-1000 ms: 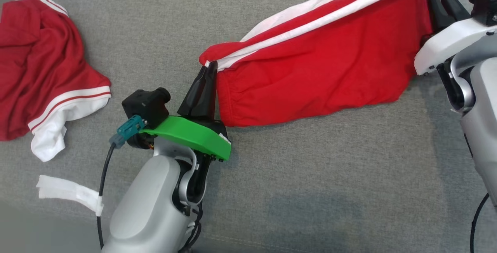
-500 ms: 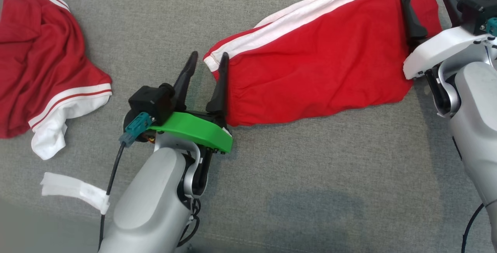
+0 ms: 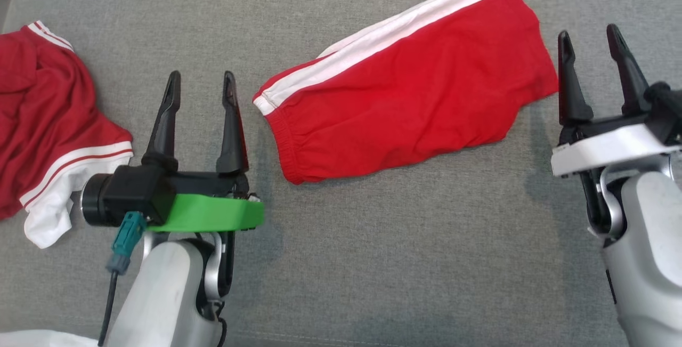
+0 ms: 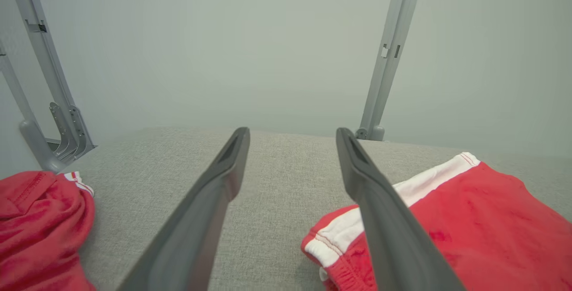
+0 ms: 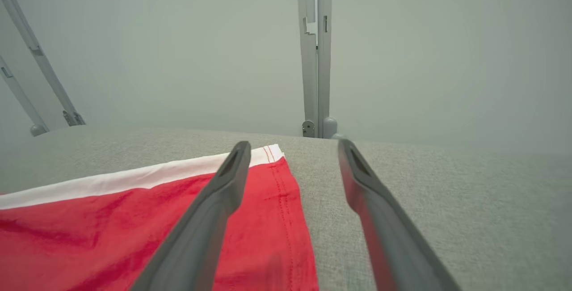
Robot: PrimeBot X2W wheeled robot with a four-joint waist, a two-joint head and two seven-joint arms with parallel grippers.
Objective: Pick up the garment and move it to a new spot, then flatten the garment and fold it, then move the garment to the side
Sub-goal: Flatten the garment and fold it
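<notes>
Two garments on the grey fabric bench (image 3: pixel 399 261). The task one is a pair of red shorts (image 3: pixel 405 107) lying flat at centre-right, slanted, with its far-right corner highest in the head view. One white side stripe runs along the far long edge. The elastic waistband end points at the left claw (image 3: pixel 201 76) and the hem end points at the right claw (image 3: pixel 587 32). Second garment (image 3: pixel 48 123) is red with white trim, crumpled at the left edge of the head view, well apart from the shorts. Two claws, both with fingers spread and gripping nothing. The left claw's inner finger is just beside the waistband corner, with a bare strip of bench between them. The right claw's inner finger is just beside the hem's lower corner; I can't tell whether they touch. In the left wrist view the shorts (image 4: pixel 482 219) sit to the right behind one finger, the crumpled garment (image 4: pixel 35 224) is at lower left, and there is bare bench between the fingers. In the right wrist view the hem (image 5: pixel 111 228) shows just right of the left finger, and there is bare bench between the fingers and off to the right. Open room: a wide bare area on the near side of the shorts between the two arms, plus a bare band beyond the stripe. At the bench's far edge, grey metal frame posts (image 4: pixel 389 54) stand against a pale wall.
</notes>
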